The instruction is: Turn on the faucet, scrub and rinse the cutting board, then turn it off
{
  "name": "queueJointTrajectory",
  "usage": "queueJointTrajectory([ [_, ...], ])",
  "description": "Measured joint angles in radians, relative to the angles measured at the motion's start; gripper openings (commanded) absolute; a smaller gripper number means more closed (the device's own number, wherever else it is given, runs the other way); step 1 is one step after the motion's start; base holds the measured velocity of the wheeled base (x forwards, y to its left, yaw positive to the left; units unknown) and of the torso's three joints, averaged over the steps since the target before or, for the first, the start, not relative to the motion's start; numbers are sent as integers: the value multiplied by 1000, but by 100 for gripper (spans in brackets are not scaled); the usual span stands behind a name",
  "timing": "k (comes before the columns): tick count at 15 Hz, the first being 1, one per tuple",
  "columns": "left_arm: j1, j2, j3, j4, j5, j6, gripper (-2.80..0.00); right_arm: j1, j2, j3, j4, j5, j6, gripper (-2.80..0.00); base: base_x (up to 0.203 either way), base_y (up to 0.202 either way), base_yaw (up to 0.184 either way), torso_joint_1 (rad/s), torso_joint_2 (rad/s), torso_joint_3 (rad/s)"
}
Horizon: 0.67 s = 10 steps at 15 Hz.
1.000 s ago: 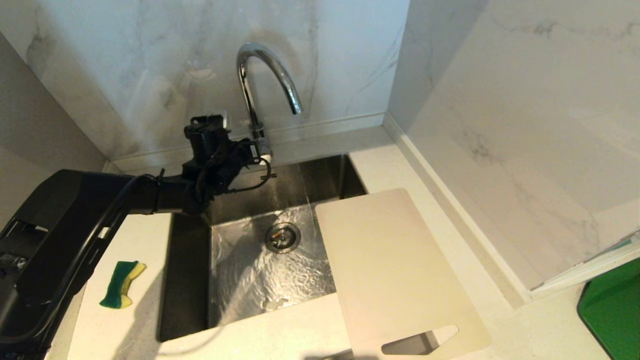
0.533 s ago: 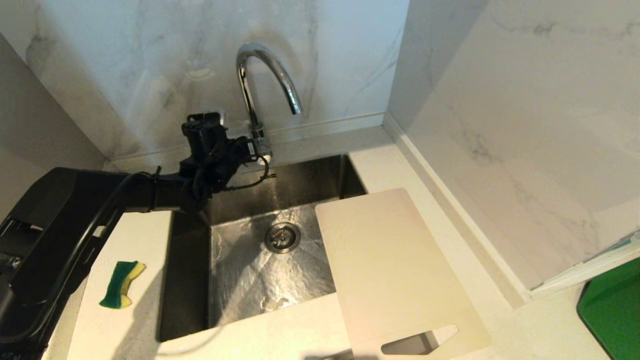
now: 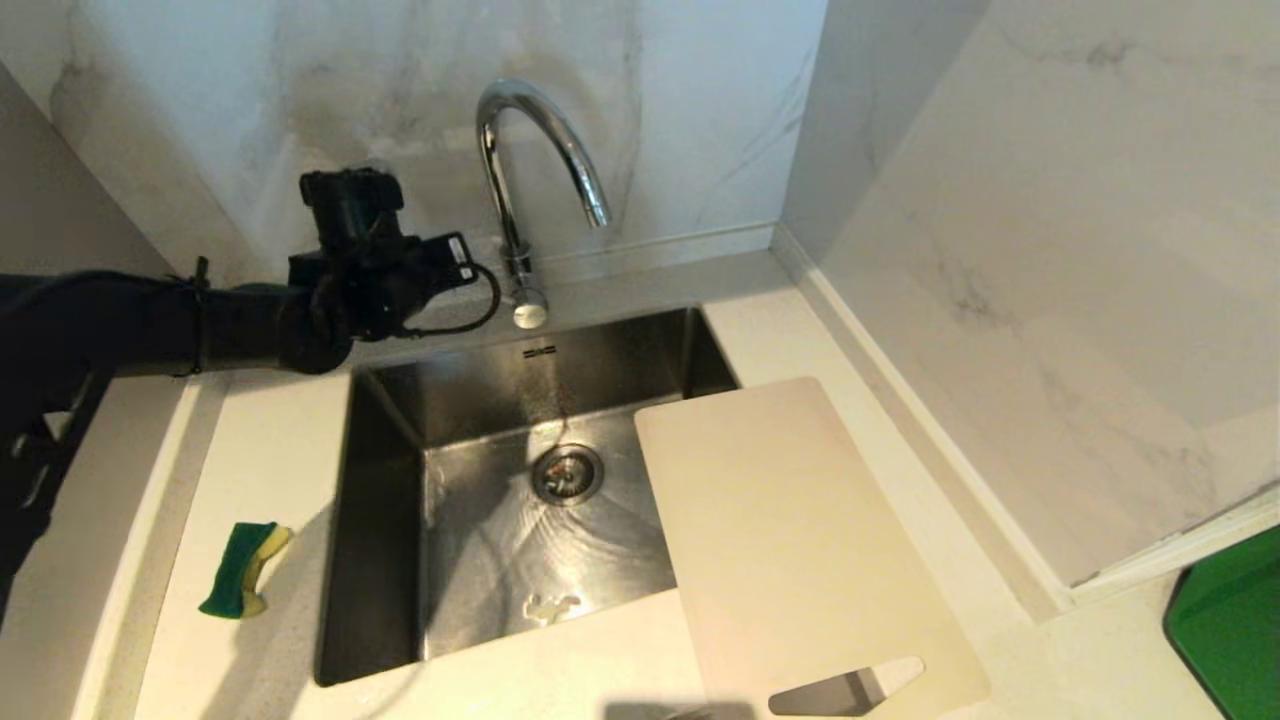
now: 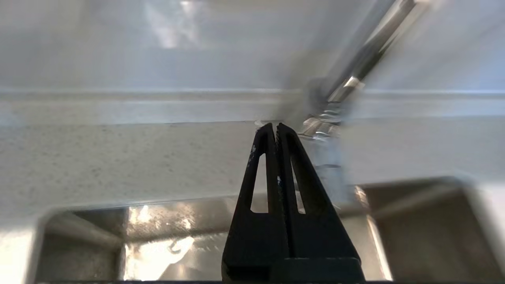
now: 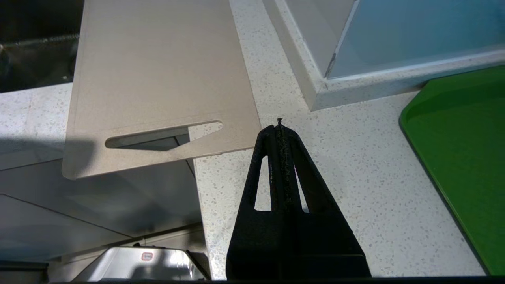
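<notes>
The chrome faucet (image 3: 512,165) arches over the back of the sink, its small lever (image 3: 529,316) at the base; no stream falls from the spout. My left gripper (image 3: 462,262) hovers over the back counter just left of the faucet base (image 4: 321,126); it is shut and empty. The cream cutting board (image 3: 790,540) lies flat across the sink's right side and the counter, handle slot toward me. The right gripper (image 5: 279,127) is shut and empty above the counter beside the board's (image 5: 158,79) slotted end.
A green and yellow sponge (image 3: 243,567) lies on the counter left of the steel sink (image 3: 375,500), whose floor is wet around the drain (image 3: 566,473). A green tray (image 3: 1230,625) sits at the right edge. Marble walls close in behind and to the right.
My left gripper has drawn back from the faucet's base, mainly upward. The stream and ripples seen in the sink a second ago are gone.
</notes>
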State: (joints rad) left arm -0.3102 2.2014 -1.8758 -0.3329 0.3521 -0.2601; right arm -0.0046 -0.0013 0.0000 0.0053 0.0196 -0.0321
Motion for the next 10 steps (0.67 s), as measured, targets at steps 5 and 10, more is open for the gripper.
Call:
queueJointTrajectory([
  [5, 56, -198, 191, 3, -22, 4, -280, 0, 0, 0, -1, 0, 0, -280, 0, 0, 0, 0, 0, 0],
  [10, 80, -337, 303, 5, -27, 16, -280, 0, 0, 0, -1, -1, 1, -280, 0, 0, 0, 0, 0, 0],
])
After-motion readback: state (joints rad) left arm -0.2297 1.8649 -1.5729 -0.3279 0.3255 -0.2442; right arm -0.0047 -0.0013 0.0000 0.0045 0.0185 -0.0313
